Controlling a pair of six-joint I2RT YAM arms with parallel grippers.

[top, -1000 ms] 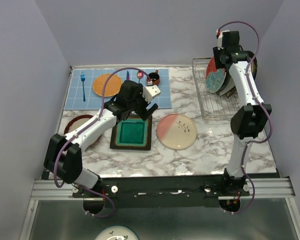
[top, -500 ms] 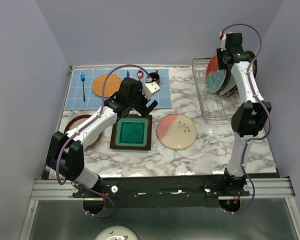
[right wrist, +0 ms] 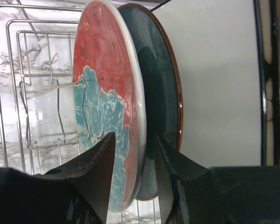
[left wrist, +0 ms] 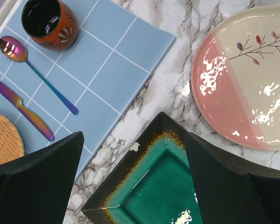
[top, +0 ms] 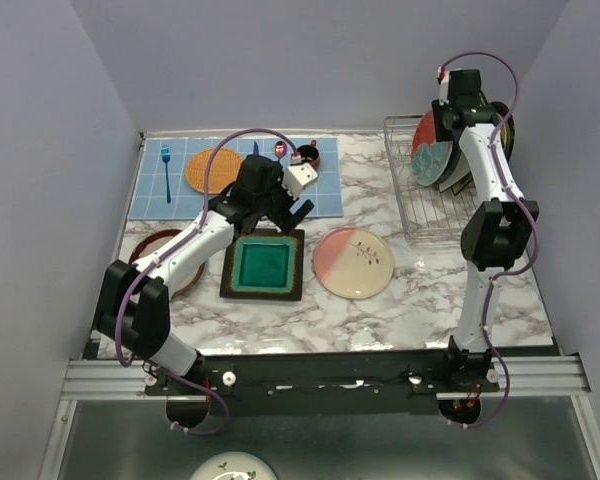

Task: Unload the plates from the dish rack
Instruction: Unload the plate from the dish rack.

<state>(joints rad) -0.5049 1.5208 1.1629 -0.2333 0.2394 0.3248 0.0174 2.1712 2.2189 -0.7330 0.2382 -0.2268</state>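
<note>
The silver dish rack (top: 427,205) at the far right holds several plates on edge. In the right wrist view a red-and-teal flowered plate (right wrist: 100,98) stands in front of a dark teal one (right wrist: 162,98), a cream one (right wrist: 219,84) and a stripe-rimmed one (right wrist: 269,79). My right gripper (right wrist: 135,136) (top: 446,118) straddles the flowered plate's top rim, one finger on each face, with slight gaps. My left gripper (left wrist: 133,136) (top: 278,220) hangs wide open and empty over a corner of the teal square plate (left wrist: 154,186) (top: 263,265). A pink-and-cream plate (top: 353,262) lies flat beside it.
A red-rimmed plate (top: 152,245) lies partly under the left arm. The blue placemat (top: 235,200) at the back left carries an orange woven mat (top: 212,170), a dark-red cup (left wrist: 49,23), a spoon (left wrist: 37,74), a knife (left wrist: 23,109) and a fork (top: 166,172).
The right gripper's jaws have narrowed around the flowered plate's rim and the wrist lowered slightly. The left gripper drifted a little toward the far side, still open.
</note>
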